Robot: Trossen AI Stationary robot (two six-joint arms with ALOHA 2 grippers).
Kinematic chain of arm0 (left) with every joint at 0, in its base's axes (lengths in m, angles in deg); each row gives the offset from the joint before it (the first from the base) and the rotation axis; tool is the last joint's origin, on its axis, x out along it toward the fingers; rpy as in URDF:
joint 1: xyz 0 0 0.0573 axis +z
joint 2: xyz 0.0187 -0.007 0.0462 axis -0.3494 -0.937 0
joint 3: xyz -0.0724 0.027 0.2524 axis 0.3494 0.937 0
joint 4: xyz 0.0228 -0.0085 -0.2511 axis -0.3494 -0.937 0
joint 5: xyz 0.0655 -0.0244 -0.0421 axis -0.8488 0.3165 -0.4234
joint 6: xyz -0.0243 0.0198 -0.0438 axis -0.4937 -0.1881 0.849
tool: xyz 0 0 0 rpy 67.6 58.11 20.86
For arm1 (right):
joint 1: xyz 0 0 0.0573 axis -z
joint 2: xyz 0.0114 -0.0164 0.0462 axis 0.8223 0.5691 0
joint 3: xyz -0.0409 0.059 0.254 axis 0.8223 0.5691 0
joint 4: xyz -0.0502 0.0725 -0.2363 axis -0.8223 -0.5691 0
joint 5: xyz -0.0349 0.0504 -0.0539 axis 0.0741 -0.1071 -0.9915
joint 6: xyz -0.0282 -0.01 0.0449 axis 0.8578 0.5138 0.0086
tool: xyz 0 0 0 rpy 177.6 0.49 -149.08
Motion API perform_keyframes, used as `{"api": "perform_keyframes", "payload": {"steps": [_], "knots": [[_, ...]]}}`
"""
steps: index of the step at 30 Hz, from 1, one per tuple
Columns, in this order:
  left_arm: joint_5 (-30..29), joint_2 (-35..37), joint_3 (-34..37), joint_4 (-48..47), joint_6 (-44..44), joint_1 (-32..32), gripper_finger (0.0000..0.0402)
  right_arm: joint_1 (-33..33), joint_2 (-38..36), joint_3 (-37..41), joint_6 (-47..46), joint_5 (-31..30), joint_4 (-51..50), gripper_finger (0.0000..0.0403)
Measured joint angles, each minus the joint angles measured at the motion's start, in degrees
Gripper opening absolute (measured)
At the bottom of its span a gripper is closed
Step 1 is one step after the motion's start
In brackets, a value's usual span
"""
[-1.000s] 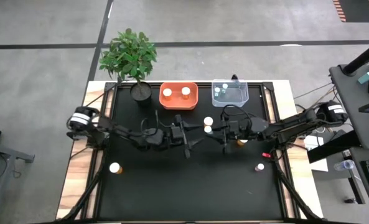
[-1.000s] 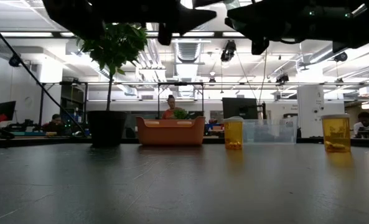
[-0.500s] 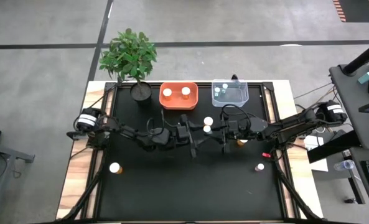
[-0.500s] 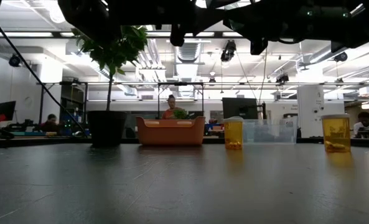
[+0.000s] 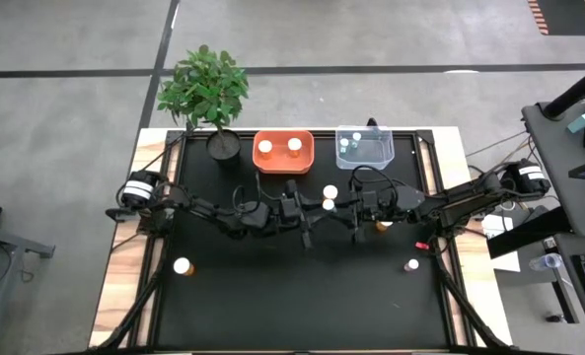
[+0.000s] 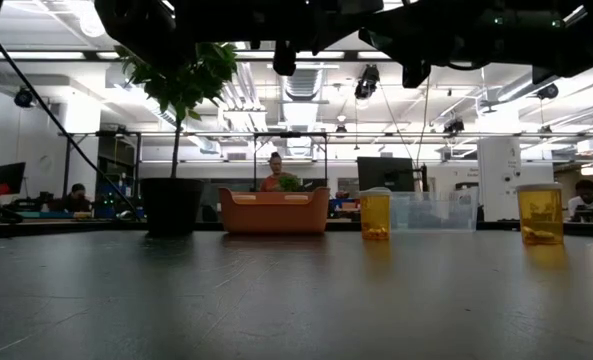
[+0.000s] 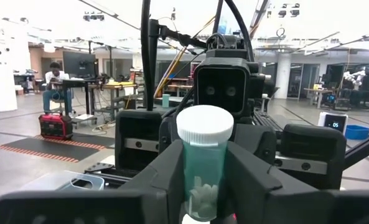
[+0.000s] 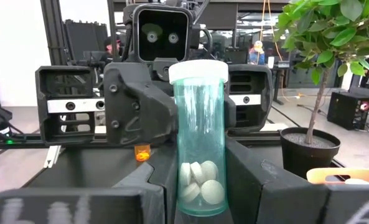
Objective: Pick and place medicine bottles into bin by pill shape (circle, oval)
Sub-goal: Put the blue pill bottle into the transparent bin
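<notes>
Meeting mid-counter, the left claw and right claw both pinch one teal bottle of round white pills, held up off the counter. Behind sit an orange bin, a clear bin and a potted plant, with loose bottles scattered around.

Both arms are dark, near-black chains of jointed links, each with a pale grey-white drum at its base and thin black cables looping along its length. Seen from the opposite wrist camera, each wrist ends in a boxy black housing with two round lenses side by side, flanked by rectangular black blocks bearing a light strip and small screws. The fingers are broad, matte black wedges with angular faces.
</notes>
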Motion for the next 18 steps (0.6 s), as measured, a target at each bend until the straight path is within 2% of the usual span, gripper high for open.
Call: {"api": "perform_keyframes", "payload": {"steps": [9, 18], "knots": [[0.1, 0.2, 0.4, 0.0, -0.1, 0.0, 0.0071, 0.0, 0.0, 0.0, -2.4, -0.2, 0.0, 0.0148], [0.0, 2.5, 2.6, -1.3, -0.5, -0.3, 0.0069, 0.0, -0.3, 0.0, -3.1, 0.0, -1.2, 0.0152]]}}
